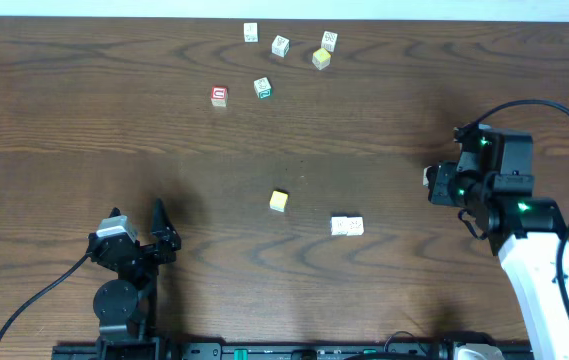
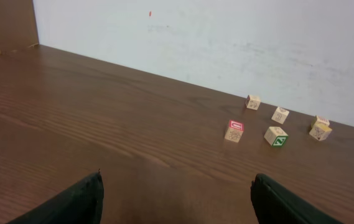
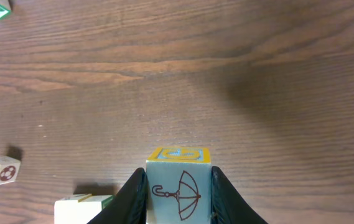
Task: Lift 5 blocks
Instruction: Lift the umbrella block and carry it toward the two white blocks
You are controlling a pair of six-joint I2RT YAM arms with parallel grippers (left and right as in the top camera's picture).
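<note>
Gripping one whitish umbrella block (image 3: 180, 190) clenched between the right jaws, apparently raised clear of the surface (image 1: 84, 120), at the right side.

Resting with the left jaws spread wide and empty at the near left. Counting four more to lift: a whitish pair (image 1: 341, 226), touching side by side, leftward of the right jaws and closer to the near edge, plainly nearer that arm; a yellow-orange block (image 1: 279, 201) just beside the pair, roughly between both arms; a red-bordered block (image 1: 219, 96) well out across the surface, near the green-bordered cube (image 1: 262, 88), nearer the left jaws than the right. Judging the pair the likeliest next reach for the right jaws, once released. No long axis to line up with, all being cubes.
</note>
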